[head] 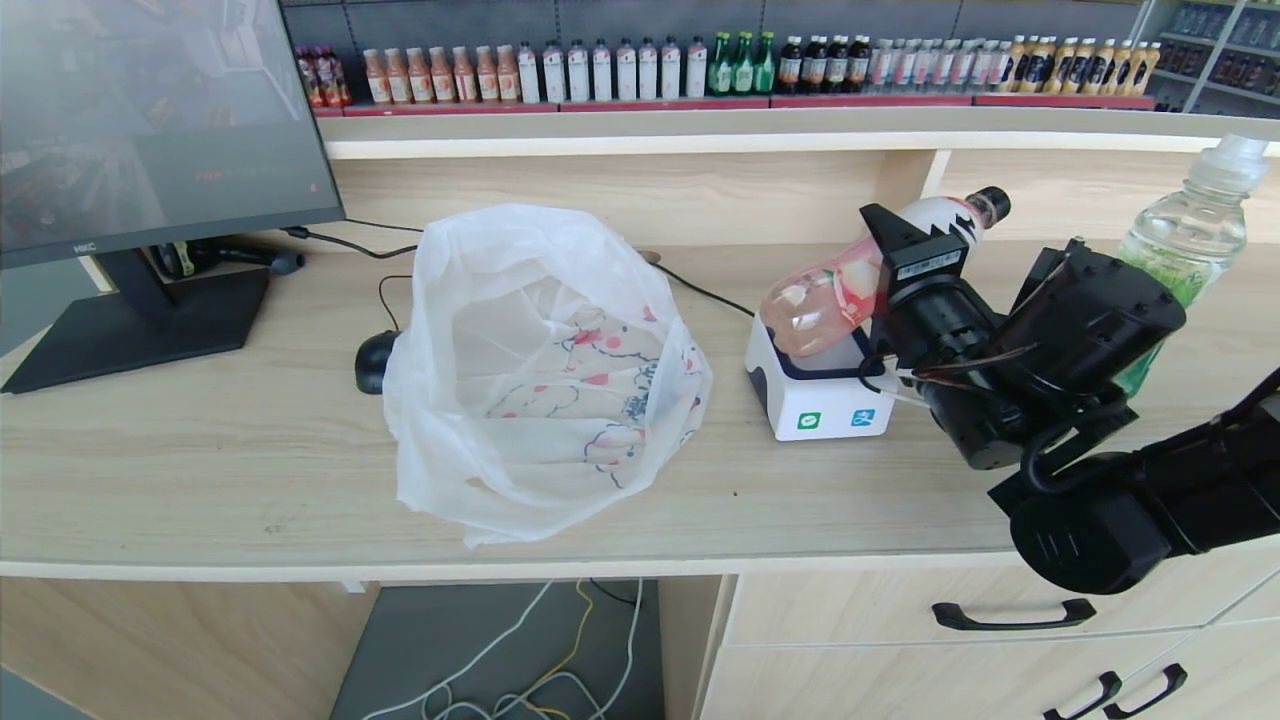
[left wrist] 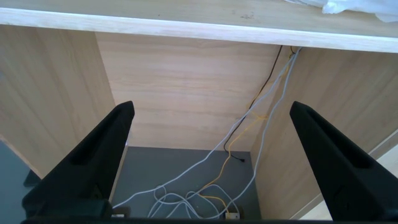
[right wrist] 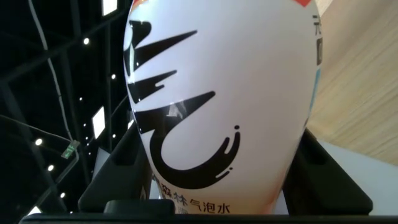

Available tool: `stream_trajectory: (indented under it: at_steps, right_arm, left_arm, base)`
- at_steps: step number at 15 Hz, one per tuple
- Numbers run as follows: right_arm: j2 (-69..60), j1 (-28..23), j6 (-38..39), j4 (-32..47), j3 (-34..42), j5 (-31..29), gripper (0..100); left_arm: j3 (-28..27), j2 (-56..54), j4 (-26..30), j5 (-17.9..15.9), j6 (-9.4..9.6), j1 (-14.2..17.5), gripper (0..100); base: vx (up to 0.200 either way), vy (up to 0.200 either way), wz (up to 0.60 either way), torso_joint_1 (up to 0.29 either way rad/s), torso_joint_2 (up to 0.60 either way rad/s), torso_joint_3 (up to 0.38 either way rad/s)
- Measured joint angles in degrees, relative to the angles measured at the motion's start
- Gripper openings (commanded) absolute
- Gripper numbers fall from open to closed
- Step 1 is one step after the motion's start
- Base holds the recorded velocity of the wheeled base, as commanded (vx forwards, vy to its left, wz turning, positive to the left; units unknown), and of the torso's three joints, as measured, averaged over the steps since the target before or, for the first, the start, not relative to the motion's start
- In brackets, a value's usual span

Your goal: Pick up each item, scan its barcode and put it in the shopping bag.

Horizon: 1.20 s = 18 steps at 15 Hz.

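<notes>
The left tool hangs below the table's front edge with its fingers wide apart and nothing between them. It faces the open space under the table, where loose cables trail down to the floor.

On the table's middle stands the bag, a thin white plastic one with red and blue print, its mouth open upward. A black mouse sits just beside its left side, partly hidden by the plastic.

To the right of the bag is the scanner, a small white box. The right tool is clamped across the pink bottle and holds it tilted over the scanner's top, base low toward the bag and dark cap high toward the far right. In the right wrist view the bottle's white label with black strokes sits between the two fingers. Whether the bottle touches the scanner cannot be told.

Farther right, behind the right arm, a clear bottle with a green label stands upright. A monitor stands at the far left. Beyond the table, a shelf carries a long row of drinks.
</notes>
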Motion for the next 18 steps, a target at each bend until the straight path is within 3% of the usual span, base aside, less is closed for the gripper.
stream_trajectory:
  at_steps: [18]
  right_arm:
    - [-2.97, 2.13, -2.72, 0.93, 0.20, -0.77, 0]
  left_arm:
    - [0.00, 0.00, -0.02, 0.00, 0.00, 0.02, 100]
  base:
    - [0.000, 0.000, 0.00, 0.000, 0.00, 0.000]
